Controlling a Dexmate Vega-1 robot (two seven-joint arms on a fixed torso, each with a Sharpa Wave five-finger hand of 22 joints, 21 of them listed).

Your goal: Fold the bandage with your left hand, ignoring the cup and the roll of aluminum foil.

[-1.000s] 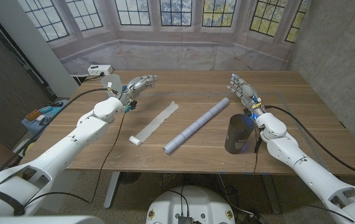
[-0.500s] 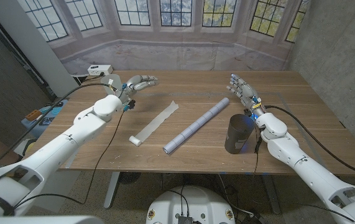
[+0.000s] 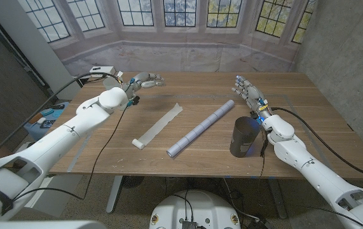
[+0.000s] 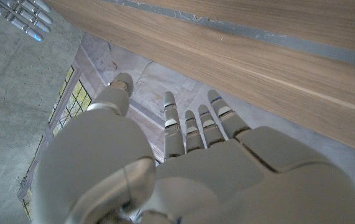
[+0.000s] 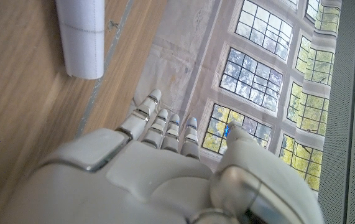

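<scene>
White bandage (image 3: 157, 126) lies unrolled in a long strip on the wooden desk (image 3: 308, 121), running diagonally, near end still a small roll toward the front edge, far end flat and pointing toward the back. Just right of it and roughly parallel, apart from it, lies the roll of aluminum foil (image 3: 201, 129), a long pale tube; its end also shows in the right wrist view (image 5: 81, 37) lying on the wood. Dark cup (image 3: 243, 136) stands upright right of the foil's middle, near the right forearm. Left robot hand (image 3: 144, 81) is up at the back-left part of the desk, well apart from the bandage, holding nothing, fingers stretched out and slightly spread; in the left wrist view (image 4: 183, 168) its fingers (image 4: 173, 127) reach out straight past the desk edge, thumb off to the side, nothing between them. Right robot hand (image 3: 247, 92) sits behind the cup near the far end of the foil, fingers extended upward and apart, empty; right wrist view (image 5: 158, 168) shows the same, fingers straight, not touching the foil. A small white box (image 3: 102, 70) sits at the back-left corner of the desk. Backdrop of stone-framed windows behind.
</scene>
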